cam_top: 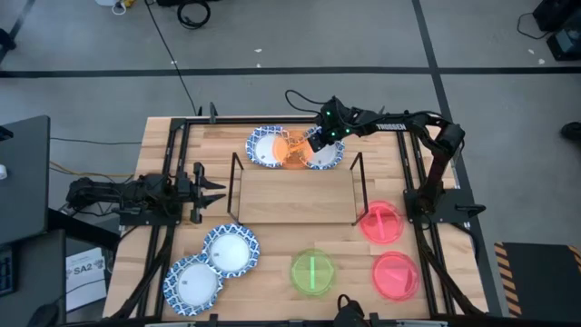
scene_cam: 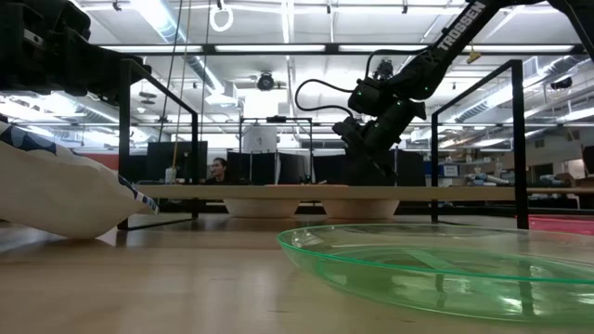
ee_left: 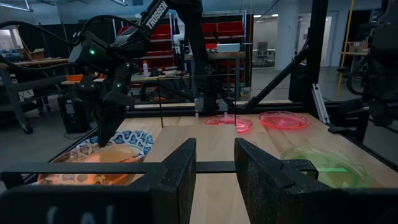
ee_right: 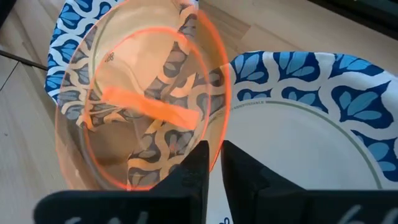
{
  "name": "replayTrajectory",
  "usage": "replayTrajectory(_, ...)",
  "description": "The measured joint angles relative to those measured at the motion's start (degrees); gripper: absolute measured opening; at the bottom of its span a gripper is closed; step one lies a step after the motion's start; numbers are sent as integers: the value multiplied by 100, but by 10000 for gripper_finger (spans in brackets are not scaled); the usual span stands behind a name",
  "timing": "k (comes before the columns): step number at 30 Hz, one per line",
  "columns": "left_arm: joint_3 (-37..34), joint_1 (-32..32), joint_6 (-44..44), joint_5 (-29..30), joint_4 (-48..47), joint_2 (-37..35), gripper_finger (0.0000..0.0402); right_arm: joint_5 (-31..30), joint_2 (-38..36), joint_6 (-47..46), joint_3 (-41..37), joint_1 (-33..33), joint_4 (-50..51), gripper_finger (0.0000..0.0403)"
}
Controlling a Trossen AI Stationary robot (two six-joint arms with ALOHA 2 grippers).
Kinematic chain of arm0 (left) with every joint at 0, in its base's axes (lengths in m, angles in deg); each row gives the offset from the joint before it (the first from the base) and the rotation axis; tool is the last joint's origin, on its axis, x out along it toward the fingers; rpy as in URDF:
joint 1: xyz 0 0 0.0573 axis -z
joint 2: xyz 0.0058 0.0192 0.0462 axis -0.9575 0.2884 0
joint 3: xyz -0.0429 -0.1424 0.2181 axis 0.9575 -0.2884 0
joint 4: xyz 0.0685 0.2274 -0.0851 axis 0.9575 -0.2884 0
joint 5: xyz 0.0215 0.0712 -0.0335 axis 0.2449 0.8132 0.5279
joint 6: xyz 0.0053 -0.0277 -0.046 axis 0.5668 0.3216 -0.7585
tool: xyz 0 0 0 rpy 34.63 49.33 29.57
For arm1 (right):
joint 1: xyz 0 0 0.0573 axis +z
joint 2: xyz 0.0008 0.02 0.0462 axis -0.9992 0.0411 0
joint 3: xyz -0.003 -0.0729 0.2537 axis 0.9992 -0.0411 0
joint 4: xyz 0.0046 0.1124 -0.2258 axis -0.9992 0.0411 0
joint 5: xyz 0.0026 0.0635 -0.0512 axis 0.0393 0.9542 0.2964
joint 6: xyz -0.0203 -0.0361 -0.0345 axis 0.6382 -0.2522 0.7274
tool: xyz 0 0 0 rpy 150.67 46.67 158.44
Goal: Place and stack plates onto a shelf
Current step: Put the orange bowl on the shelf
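The orange plate lies across two blue-rimmed white plates beyond the far side of the shelf, its underside resting on both. My right gripper is at the orange plate's right edge and is shut on it. In the low view the orange plate looks about level on the two plates. My left gripper hovers open off the shelf's left end and touches nothing. My right gripper pinches the orange plate's rim between its two fingers, on the side toward the right-hand white plate. The fingers slant down from the table's right and far side. The plate still rests on the two white plates beneath it.
Two more blue-rimmed plates lie near left, overlapping. The green plate is near centre, and two pink plates lie at right. Black wire loops stand at the shelf's ends. The shelf board is bare.
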Motion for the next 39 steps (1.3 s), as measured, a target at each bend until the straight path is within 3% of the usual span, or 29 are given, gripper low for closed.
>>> replayTrajectory(7,0,-1,0,2,1,0,117,1,0,2,-1,0,0,7)
replayTrajectory(18,1,-1,0,2,1,0,117,24,0,2,-1,-27,-9,5)
replayTrajectory(28,-1,1,0,1,1,1,117,765,-100,-5,-2,-212,-5,4)
replayTrajectory(39,0,-1,0,0,1,2,117,1416,-952,6,-2,-319,11,3)
